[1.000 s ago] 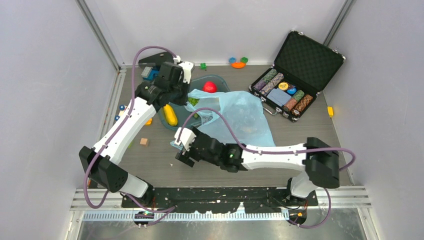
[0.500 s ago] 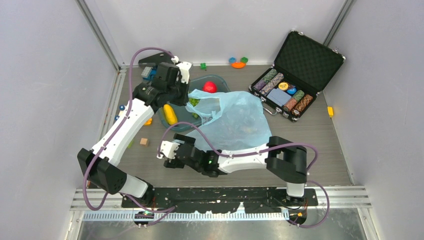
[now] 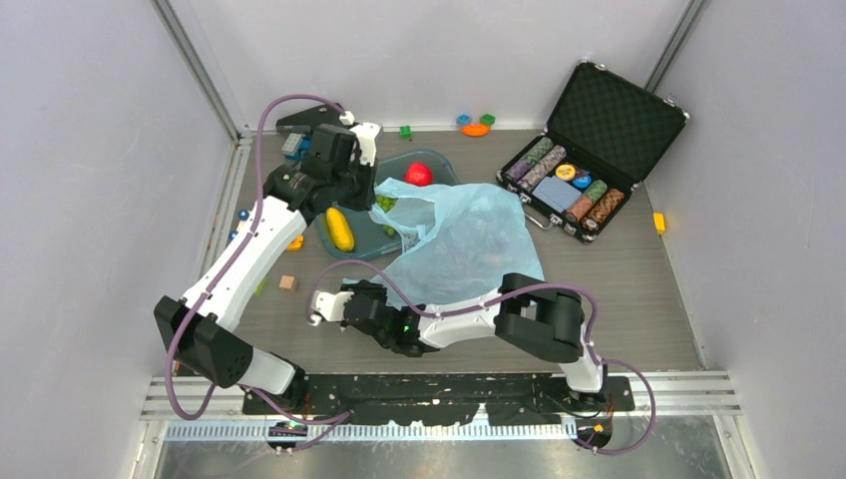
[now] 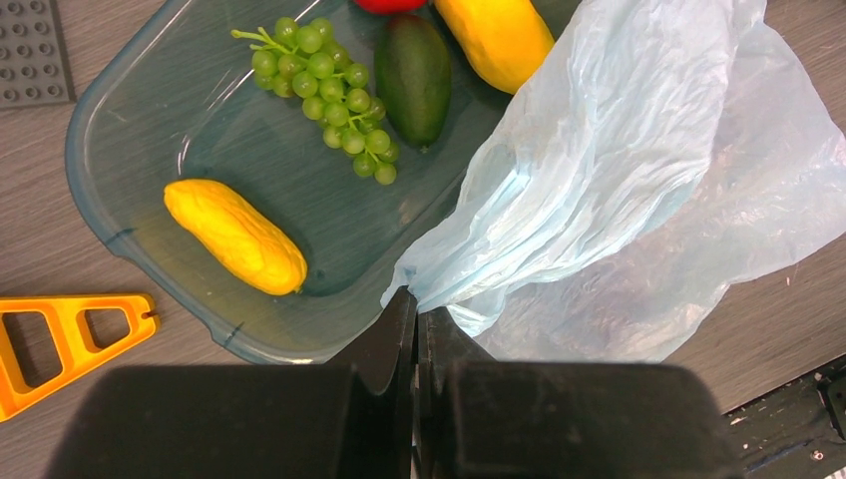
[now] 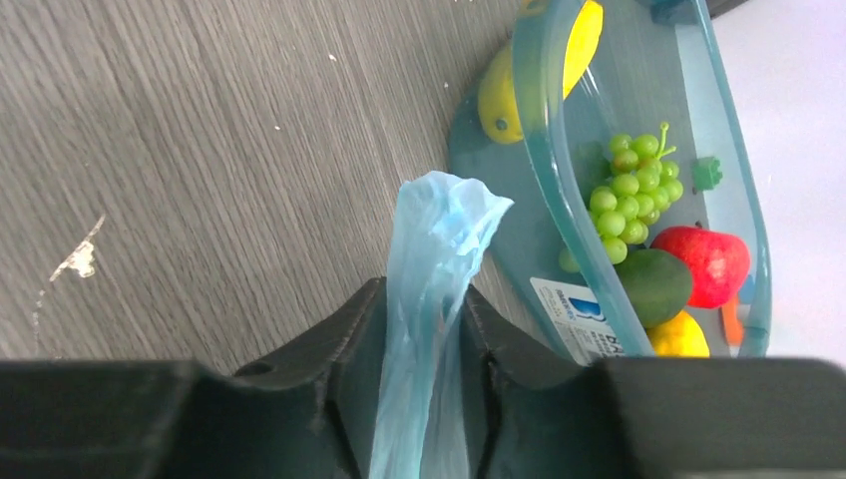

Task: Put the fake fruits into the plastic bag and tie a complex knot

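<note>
The light-blue plastic bag (image 3: 464, 239) lies spread on the wooden table (image 3: 619, 289), between the clear blue-tinted tub (image 4: 100, 110) and the open poker chip case (image 3: 589, 150). Its far-left edge drapes over the tub's right side.

The left gripper (image 4: 417, 304) hangs over the tub. Its 2 fingers are pressed together on a fold of the bag's rim, and the plastic fans out from the pinch toward the right.

The right gripper (image 5: 424, 319) sits low at the bag's near-left corner, out over bare table. It pinches a bunched strip of bag plastic that stands up between its 2 fingers and ends in a crumpled tip.

5 fake fruits lie in the tub:
- a green grape bunch (image 4: 329, 85)
- a dark green fruit (image 4: 414, 75) just beside it
- a knobbly yellow fruit (image 4: 234, 235) near the tub's left wall
- a smoother yellow fruit (image 4: 494, 35) touching the bag
- a red apple (image 3: 418, 174) at the far end

An orange toy piece (image 4: 60, 339) rests on the table beside the tub.
</note>
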{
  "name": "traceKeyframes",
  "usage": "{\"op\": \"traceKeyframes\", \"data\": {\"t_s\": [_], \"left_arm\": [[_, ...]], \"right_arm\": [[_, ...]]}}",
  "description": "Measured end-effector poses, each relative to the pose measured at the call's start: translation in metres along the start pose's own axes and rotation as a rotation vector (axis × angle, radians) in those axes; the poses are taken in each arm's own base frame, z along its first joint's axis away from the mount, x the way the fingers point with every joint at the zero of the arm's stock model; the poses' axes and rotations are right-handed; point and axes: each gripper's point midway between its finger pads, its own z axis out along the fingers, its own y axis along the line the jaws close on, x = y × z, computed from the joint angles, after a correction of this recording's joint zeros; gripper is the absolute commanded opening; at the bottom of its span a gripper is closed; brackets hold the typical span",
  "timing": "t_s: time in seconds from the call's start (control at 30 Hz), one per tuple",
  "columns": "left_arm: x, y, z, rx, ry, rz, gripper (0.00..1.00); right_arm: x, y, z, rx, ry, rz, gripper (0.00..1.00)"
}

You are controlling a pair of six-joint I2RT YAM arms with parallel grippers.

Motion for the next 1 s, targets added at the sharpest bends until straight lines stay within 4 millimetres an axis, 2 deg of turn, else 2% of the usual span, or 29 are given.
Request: {"op": "traceKeyframes", "data": {"t_s": [0.07, 0.1, 0.27, 0.33, 0.4, 0.5, 0.6, 0.67, 0.73, 0.8, 0.9, 1.0], "left_arm": [[0.0, 0.0, 0.0, 0.0, 0.0, 0.0, 0.0], [0.0, 0.001, 0.0, -0.002, 0.001, -0.001, 0.0], [0.002, 0.008, -0.001, -0.043, 0.009, 0.004, 0.0], [0.002, 0.014, -0.004, -0.075, 0.015, 0.013, 0.0], [-0.001, 0.019, -0.009, -0.104, 0.012, 0.026, 0.0], [-0.01, 0.024, -0.02, -0.134, -0.004, 0.036, 0.0], [-0.024, 0.028, -0.035, -0.162, -0.043, 0.05, 0.0], [-0.032, 0.03, -0.048, -0.175, -0.069, 0.055, 0.0], [-0.04, 0.029, -0.067, -0.183, -0.101, 0.073, 0.0], [-0.053, 0.025, -0.09, -0.187, -0.143, 0.091, 0.0], [-0.075, 0.011, -0.128, -0.177, -0.218, 0.136, 0.0], [-0.096, -0.009, -0.174, -0.146, -0.297, 0.186, 0.0]], "right_arm": [[0.005, 0.0, 0.002, 0.011, 0.014, -0.016, 0.08], [0.006, -0.001, 0.002, 0.018, 0.019, -0.02, 0.07], [0.003, -0.011, -0.002, 0.059, 0.017, -0.007, 0.05], [0.003, -0.019, -0.013, 0.062, 0.008, 0.004, 0.05], [-0.002, -0.037, -0.031, 0.068, -0.009, 0.038, 0.05], [-0.03, -0.083, -0.074, 0.094, -0.092, 0.15, 0.05], [-0.065, -0.15, -0.138, 0.147, -0.241, 0.325, 0.05], [-0.077, -0.194, -0.183, 0.193, -0.334, 0.431, 0.05], [-0.077, -0.239, -0.229, 0.247, -0.414, 0.53, 0.05], [-0.071, -0.272, -0.261, 0.292, -0.445, 0.591, 0.05], [-0.059, -0.31, -0.292, 0.346, -0.45, 0.633, 0.05], [-0.053, -0.33, -0.305, 0.362, -0.438, 0.634, 0.05]]}}
